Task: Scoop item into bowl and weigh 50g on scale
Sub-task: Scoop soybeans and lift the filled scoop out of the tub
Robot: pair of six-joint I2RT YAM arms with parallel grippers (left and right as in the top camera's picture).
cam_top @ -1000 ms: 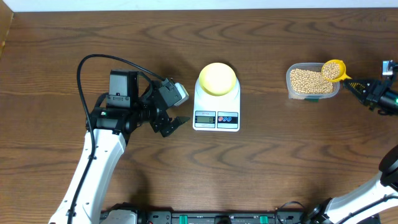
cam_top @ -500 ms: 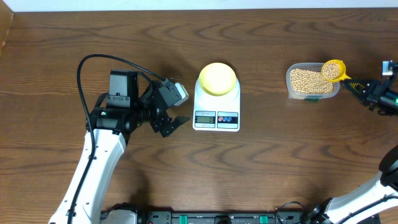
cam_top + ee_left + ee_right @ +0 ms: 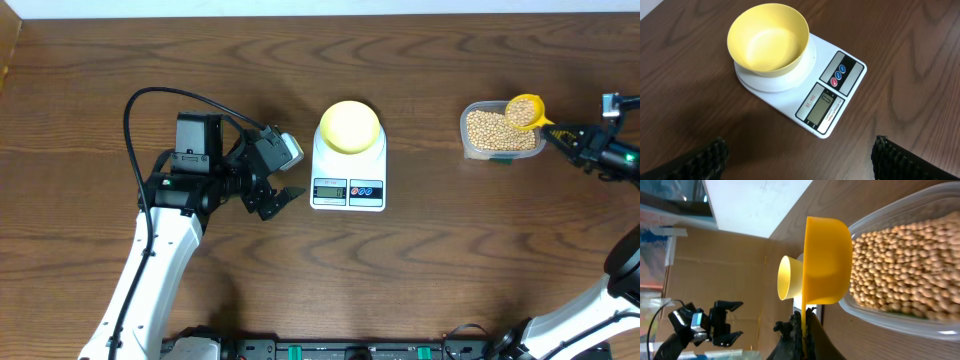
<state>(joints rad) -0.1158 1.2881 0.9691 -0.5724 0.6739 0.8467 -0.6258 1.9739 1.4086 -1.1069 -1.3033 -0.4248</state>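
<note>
Right pincer [image 3: 558, 133] clamps the scoop [image 3: 827, 260] handle; only overhead shows beans [image 3: 521, 110] filling it, left pincer [image 3: 290, 172] agape.

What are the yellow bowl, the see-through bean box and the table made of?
Small round pale yellow bowl: probably smooth plastic, thin wall with soft shine. Clear rounded-rectangular box: thin plastic, the tan beans show through. Brown table: wood or wood-look laminate, wavy grain lines.
</note>
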